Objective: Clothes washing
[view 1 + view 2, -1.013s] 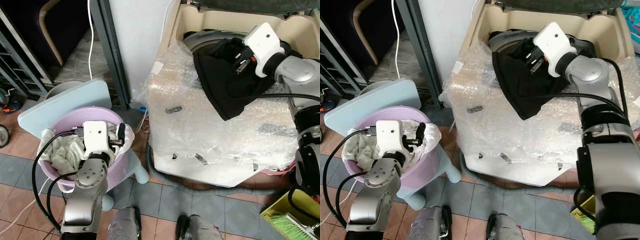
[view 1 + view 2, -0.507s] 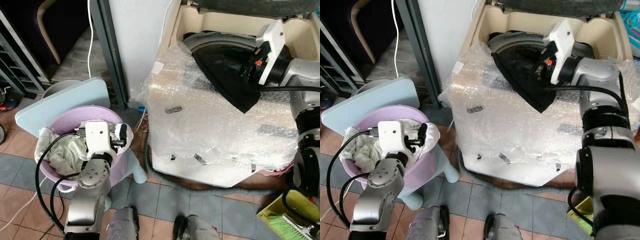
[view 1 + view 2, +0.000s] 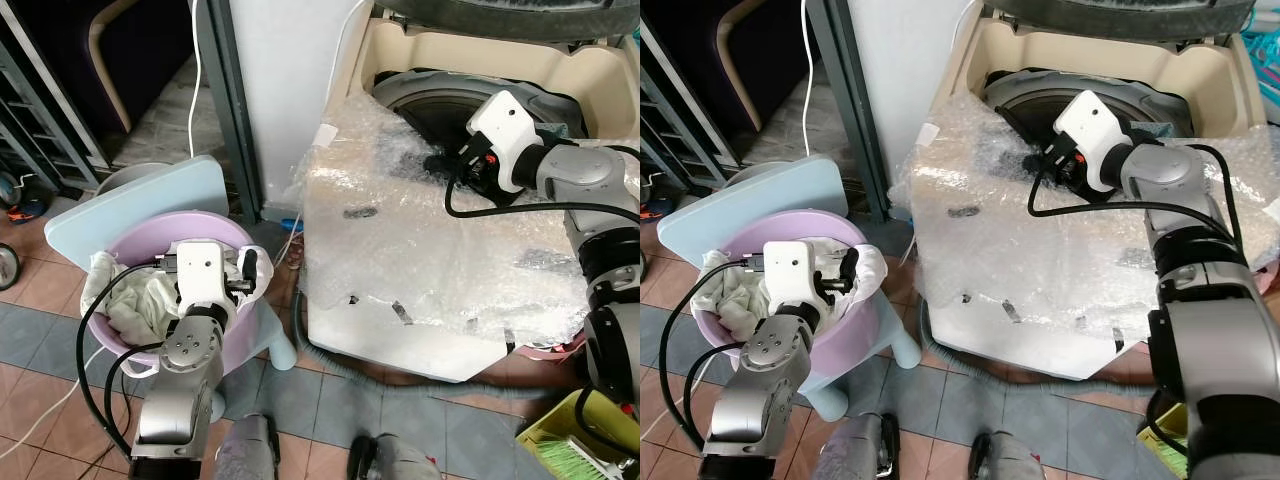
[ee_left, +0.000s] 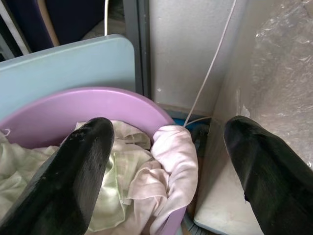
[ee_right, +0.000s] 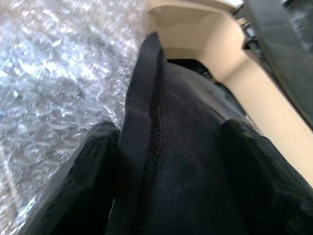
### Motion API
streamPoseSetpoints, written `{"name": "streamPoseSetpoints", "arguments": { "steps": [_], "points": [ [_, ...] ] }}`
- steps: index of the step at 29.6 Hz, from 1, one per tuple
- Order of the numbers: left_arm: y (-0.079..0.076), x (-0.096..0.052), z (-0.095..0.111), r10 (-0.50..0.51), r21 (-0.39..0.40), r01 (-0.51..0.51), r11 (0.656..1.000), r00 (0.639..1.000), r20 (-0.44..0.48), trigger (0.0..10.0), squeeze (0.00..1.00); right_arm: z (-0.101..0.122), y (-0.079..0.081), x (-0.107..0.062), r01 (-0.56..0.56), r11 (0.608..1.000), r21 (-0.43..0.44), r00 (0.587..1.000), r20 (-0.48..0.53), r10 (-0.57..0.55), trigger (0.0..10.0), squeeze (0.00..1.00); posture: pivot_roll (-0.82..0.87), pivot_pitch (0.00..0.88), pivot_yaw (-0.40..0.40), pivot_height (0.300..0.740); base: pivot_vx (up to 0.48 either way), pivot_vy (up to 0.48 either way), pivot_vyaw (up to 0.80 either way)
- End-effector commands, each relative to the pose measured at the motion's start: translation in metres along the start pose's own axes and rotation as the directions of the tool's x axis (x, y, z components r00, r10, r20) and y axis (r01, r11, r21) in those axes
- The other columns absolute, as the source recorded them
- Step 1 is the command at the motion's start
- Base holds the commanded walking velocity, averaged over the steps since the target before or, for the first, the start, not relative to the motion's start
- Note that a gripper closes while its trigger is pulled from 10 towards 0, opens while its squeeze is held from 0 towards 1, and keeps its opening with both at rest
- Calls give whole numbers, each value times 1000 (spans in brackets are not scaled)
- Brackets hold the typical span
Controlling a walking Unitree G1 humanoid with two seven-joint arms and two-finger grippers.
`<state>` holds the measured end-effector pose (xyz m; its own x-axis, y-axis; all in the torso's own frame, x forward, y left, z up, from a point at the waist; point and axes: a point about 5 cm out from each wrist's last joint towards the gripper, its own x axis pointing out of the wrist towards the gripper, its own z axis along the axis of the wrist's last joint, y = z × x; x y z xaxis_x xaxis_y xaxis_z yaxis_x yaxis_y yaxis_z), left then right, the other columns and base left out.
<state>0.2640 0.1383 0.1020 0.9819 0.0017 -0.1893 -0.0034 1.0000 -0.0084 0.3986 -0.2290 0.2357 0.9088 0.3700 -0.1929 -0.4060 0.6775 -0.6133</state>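
Right gripper: you've got it at the front rim of the washer opening, over the bubble wrap's back edge. In the right wrist view black fabric runs between the two fingers, so it's clamped on the black garment.
Black garment: dark knit w/ a stitched seam, held at the washer's mouth; from the head views just a small dark bit shows by the gripper, the rest lies twd the drum.
Washer: top-loader, beige tub surround, lid up at the back, grey drum ring visible inside.
Bubble wrap: covers the washer's top front and drapes down its front face; a few dark tape bits on it.
Left gripper: fingers apart, nothing between them; you're hovering it over the basin's right rim, near the washer's left side.
Pink basin: sits on a light blue stool left of the washer, on the tiled floor.
Laundry in basin: pale white/greenish cloth piled inside, one pinkish piece hanging over the rim nearest the washer.
White cable: runs down the wall betw basin and washer.
Green bin: at the floor's bottom right corner, beside the washer's right front.
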Motion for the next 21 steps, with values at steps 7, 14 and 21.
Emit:
{"name": "streamPoseSetpoints", "arguments": {
  "steps": [7,14,21],
  "points": [
    [2,0,-3,1,7,-1,1000,1000,-8,10000,0,82,-37,-12,24,989,148,892,443,-88,10000,1000,28,111,3,740,0,0,0],
    [0,2,-2,-2,4,2,1000,1000,-8,10000,0,70,7,-12,-332,941,69,835,485,259,10000,1000,23,114,3,740,0,0,0],
    [1,1,-2,-9,1,9,1000,1000,-6,10000,0,66,9,-7,-106,992,70,876,478,60,10000,1000,19,118,12,740,0,0,0]
  ]
}}
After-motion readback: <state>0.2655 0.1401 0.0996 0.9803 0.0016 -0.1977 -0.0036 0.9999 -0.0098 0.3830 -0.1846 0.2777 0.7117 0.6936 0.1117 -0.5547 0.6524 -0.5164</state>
